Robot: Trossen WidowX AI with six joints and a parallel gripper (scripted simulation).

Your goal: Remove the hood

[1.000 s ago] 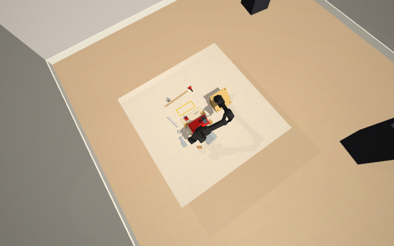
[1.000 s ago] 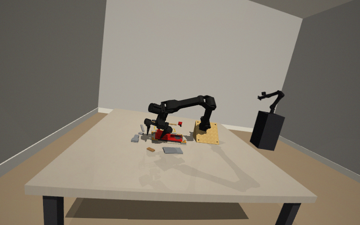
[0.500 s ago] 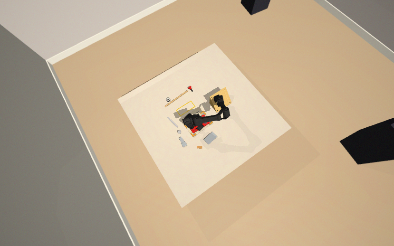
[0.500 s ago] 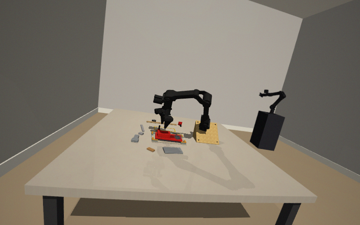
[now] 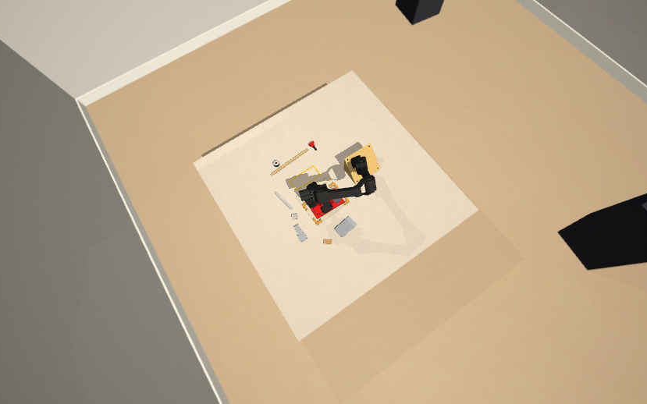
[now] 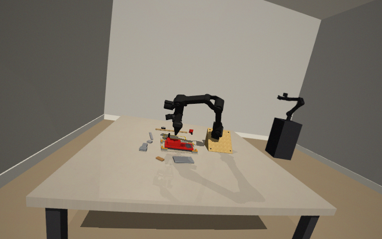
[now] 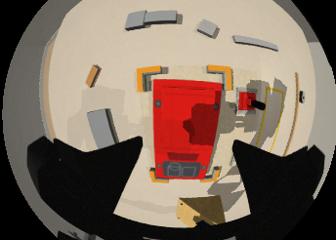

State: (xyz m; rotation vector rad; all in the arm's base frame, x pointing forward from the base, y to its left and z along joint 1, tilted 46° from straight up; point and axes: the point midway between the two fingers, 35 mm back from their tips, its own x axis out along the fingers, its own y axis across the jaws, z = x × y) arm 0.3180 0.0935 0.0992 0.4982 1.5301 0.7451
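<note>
The toy car (image 5: 319,214) (image 6: 171,146) (image 7: 166,120) is a red body lying between orange corner brackets. A raised red panel, apparently the hood, sits on it; its seams are hard to make out. A dark grey panel (image 7: 182,169) shows at the car's end nearest the robot base. The marked area is a thin yellow outline (image 5: 301,173) (image 7: 274,89) on the table beside the car, with shadow across it and nothing lying in it. My gripper (image 6: 176,134) (image 7: 189,144) is open and empty, pointing down above the car.
A small red piece with a black knob (image 7: 258,104) stands between car and outline. A grey slab (image 5: 345,226) (image 6: 183,159) (image 7: 101,129) and orange block (image 5: 327,242) (image 6: 160,158) (image 7: 93,76) lie on the opposite side. Several grey pieces lie past the car's far end. A wooden strip (image 5: 290,161) lies beyond the outline.
</note>
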